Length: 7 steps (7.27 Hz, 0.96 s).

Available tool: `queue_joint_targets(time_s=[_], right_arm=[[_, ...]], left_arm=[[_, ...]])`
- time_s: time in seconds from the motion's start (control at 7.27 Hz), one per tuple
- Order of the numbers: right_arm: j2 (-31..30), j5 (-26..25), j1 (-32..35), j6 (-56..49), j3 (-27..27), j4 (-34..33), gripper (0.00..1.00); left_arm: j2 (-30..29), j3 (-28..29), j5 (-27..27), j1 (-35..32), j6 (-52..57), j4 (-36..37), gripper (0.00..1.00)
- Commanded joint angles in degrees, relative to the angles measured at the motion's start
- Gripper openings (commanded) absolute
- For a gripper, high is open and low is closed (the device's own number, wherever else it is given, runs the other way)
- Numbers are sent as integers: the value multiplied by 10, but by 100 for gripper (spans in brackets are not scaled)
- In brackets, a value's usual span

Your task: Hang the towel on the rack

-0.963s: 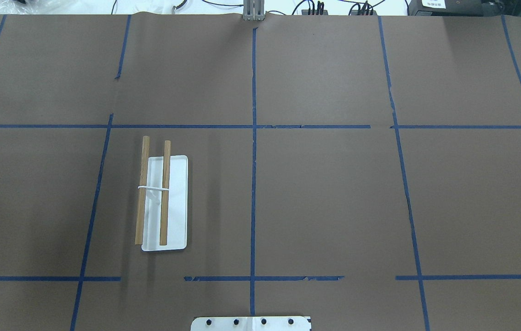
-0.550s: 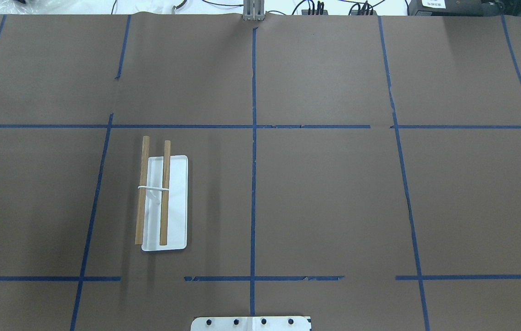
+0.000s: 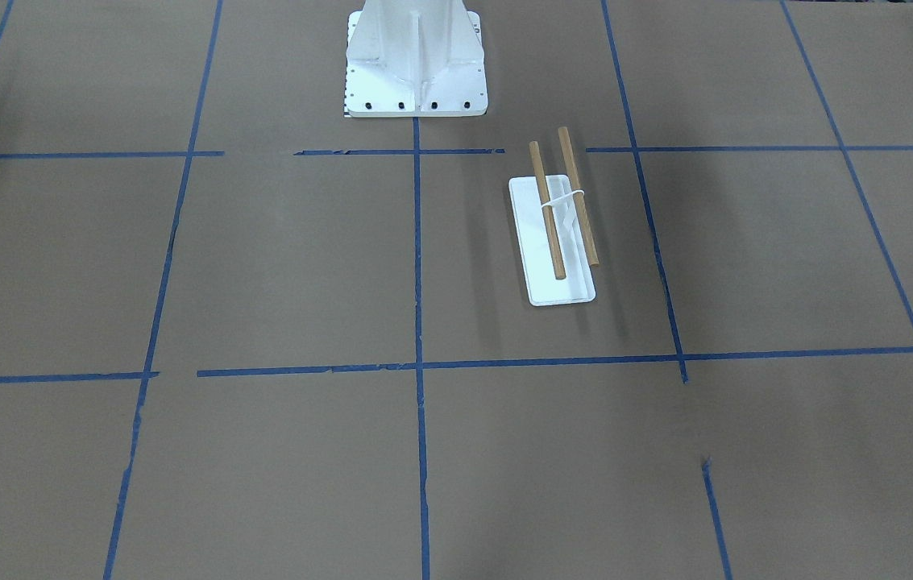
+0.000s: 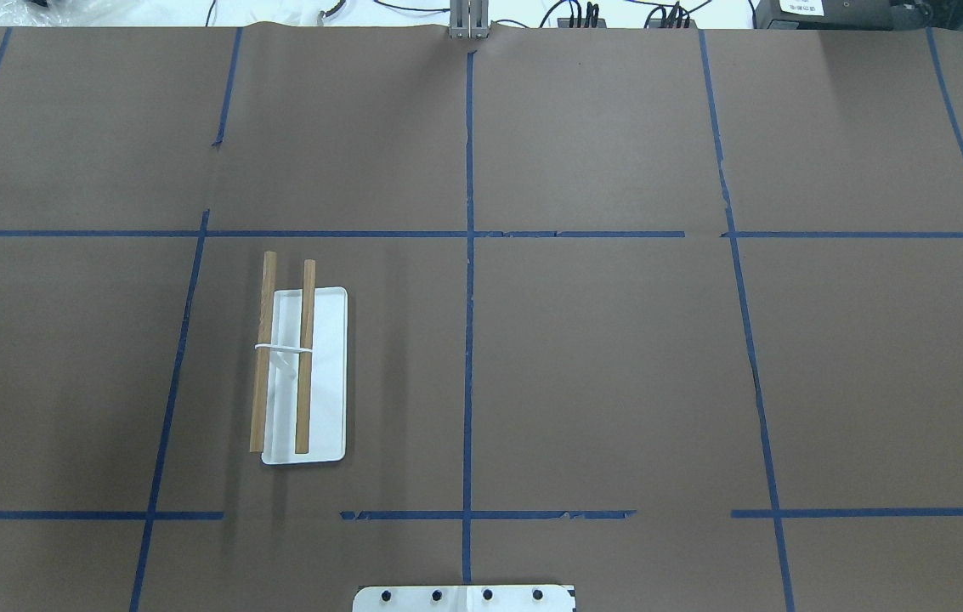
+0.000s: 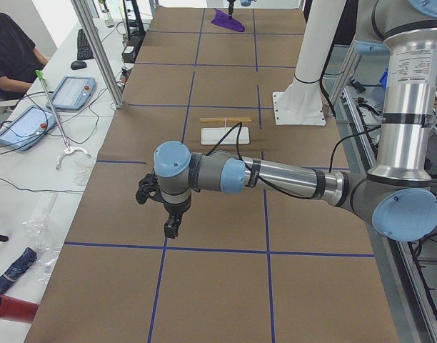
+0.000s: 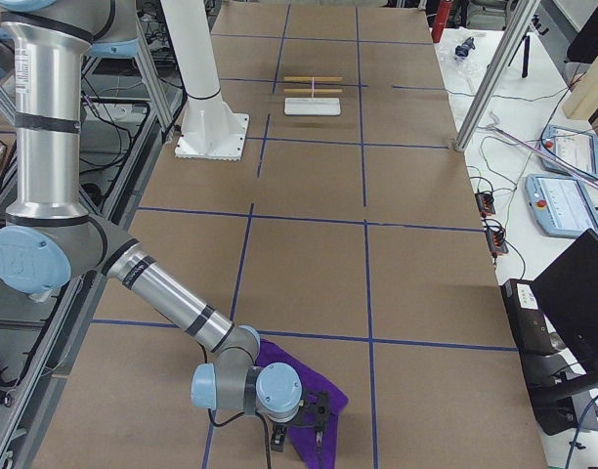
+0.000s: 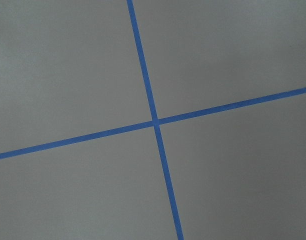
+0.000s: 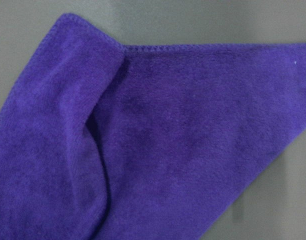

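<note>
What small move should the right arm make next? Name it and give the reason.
Probably lower the right gripper onto the soft, deep purple cloth towel and close on its folded edge. The towel lies on the table right beneath that gripper, not yet lifted, while the rack of two light-brown wooden dowels over a white tray base stands bare, far off towards the robot's left.

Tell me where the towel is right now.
The towel lies on the table at the robot's right end, beneath the right gripper at the bottom of the exterior right view, far from the rack.
</note>
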Motion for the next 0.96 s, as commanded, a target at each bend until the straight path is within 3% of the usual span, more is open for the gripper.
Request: queue_joint_targets(time_s=[0.0, 0.83], right_arm=[[1, 19, -1, 0, -8, 3, 100], [18, 21, -2, -2, -43, 3, 100]], left_arm=[[0, 0, 1, 0, 0, 0, 100], [-1, 0, 2, 0, 0, 0, 100]])
